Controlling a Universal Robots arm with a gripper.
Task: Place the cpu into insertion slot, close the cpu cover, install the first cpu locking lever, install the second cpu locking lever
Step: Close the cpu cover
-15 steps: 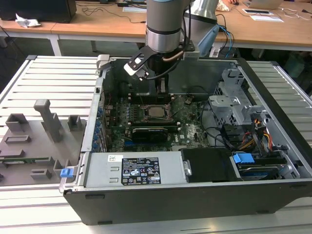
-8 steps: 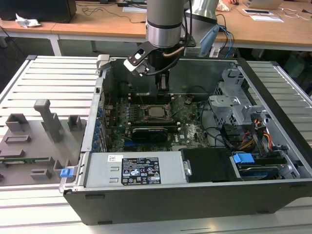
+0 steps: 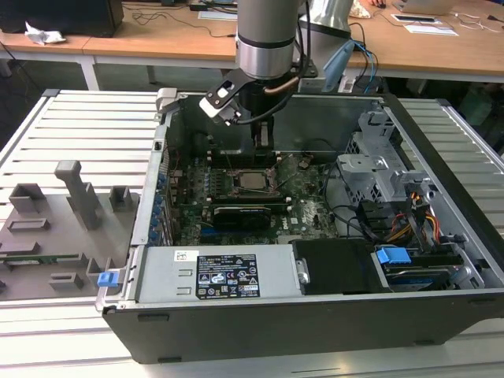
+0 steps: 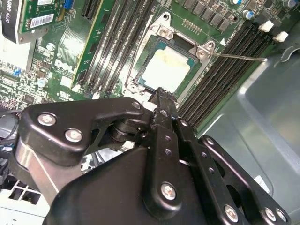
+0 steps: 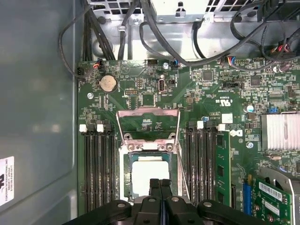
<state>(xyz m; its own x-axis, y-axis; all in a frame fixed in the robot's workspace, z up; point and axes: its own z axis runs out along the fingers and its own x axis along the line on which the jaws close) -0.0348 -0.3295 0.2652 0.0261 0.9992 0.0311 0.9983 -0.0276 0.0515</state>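
The cpu [image 3: 253, 180], seated in the slot [image 3: 236, 183] at the exterior view's centre, seems light, stiff, fragile, best held by its edges; fingers [image 5: 155, 186] pressed together, empty.

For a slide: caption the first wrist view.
Shut gripper over the cpu seated in the insertion slot, cpu cover open.

open computer case [image 3: 315, 324], power supply [image 3: 169, 276], grey fixtures [image 3: 79, 193]

The cpu [image 5: 150, 174] is silver-grey, the motherboard [image 5: 206, 101] green.
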